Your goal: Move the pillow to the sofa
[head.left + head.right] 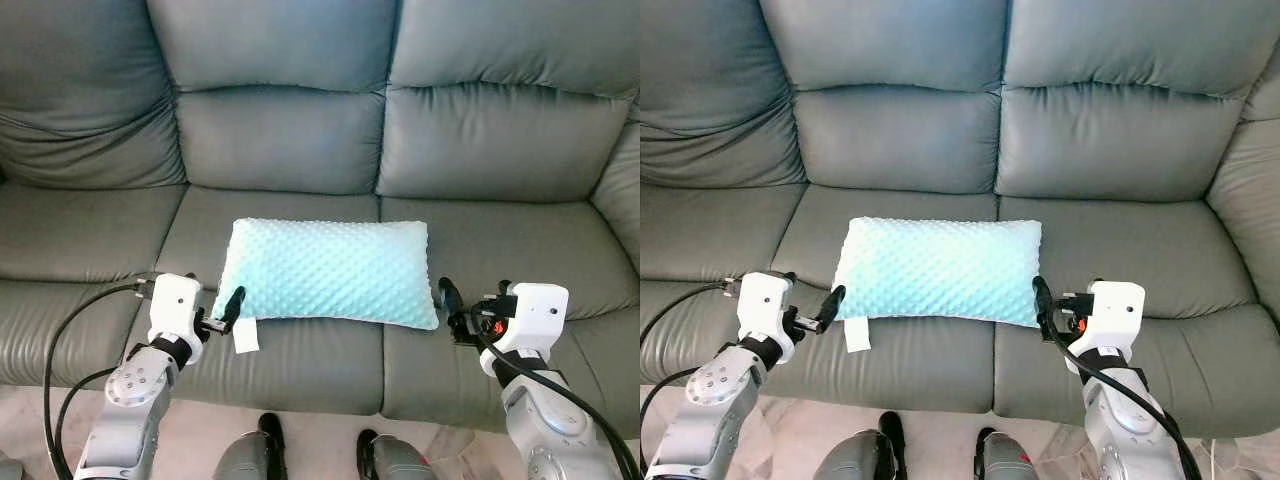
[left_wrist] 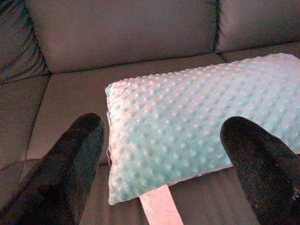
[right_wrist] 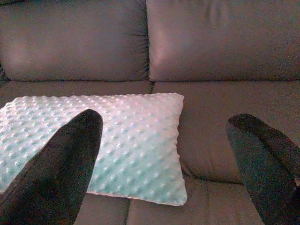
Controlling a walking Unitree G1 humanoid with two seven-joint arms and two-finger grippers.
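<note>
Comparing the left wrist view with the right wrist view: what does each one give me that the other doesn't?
Left wrist view alone: the white rectangular fabric tag hanging from the near edge of the dotted mint-green pillow, by its left corner. Right wrist view alone: the pillow's right end and the vertical seam between two back cushions of the grey leather sofa. Both: the pillow lying flat on the seat, with the open left gripper or open right gripper framing it, holding nothing.
</note>
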